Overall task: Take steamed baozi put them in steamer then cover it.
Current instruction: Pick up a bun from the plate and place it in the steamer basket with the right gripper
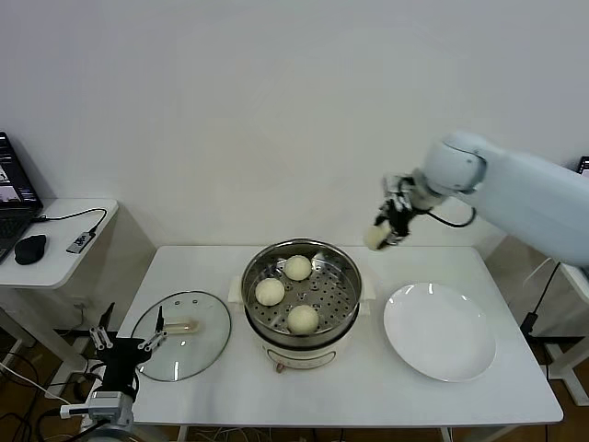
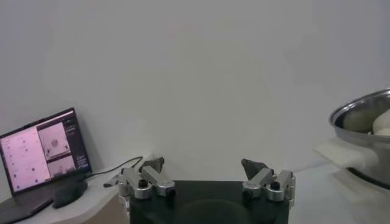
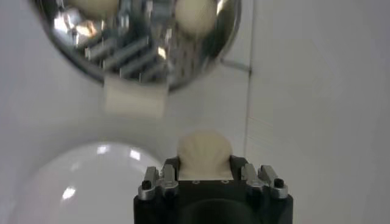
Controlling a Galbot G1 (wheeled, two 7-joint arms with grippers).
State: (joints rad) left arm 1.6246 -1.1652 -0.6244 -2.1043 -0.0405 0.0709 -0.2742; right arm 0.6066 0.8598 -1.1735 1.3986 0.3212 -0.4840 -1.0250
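Head view: I find the steamer point(image 1: 301, 299) standing at the middle of the white table point(image 1: 230, 391), its steel pot open. Three steamed baozi rest on the perforated tray: one toward the back point(image 1: 297, 267), one on the robot's left side point(image 1: 270, 291) and one at the front point(image 1: 303, 319). They lie apart from one another.

The fourth baozi point(image 1: 375, 238) is off the table. I see it clamped in the right gripper point(image 1: 386, 230), which hangs in the air behind and to the right of the steamer, above the table's back edge. The right wrist view confirms the hold: the bun point(image 3: 204, 152) sits between the two fingers point(image 3: 163, 176), which press on its sides, with the steamer's rim point(image 3: 183, 76) and a white side handle point(image 3: 135, 97) beyond it.

The white plate point(image 1: 440, 331) lies to the right of the steamer, with nothing on it.

The cover point(image 1: 182, 336), clear glass with a cream handle, lies flat on the table to the left of the steamer, near it but not touching.

The left gripper point(image 1: 129, 348) waits raised at the table's front left corner, just beside the cover's edge. In the left wrist view its fingers point(image 2: 149, 179) stand wide apart with nothing between them.

A side desk point(image 1: 55, 249) on the left carries a laptop point(image 1: 14, 198) and a mouse point(image 1: 30, 247).
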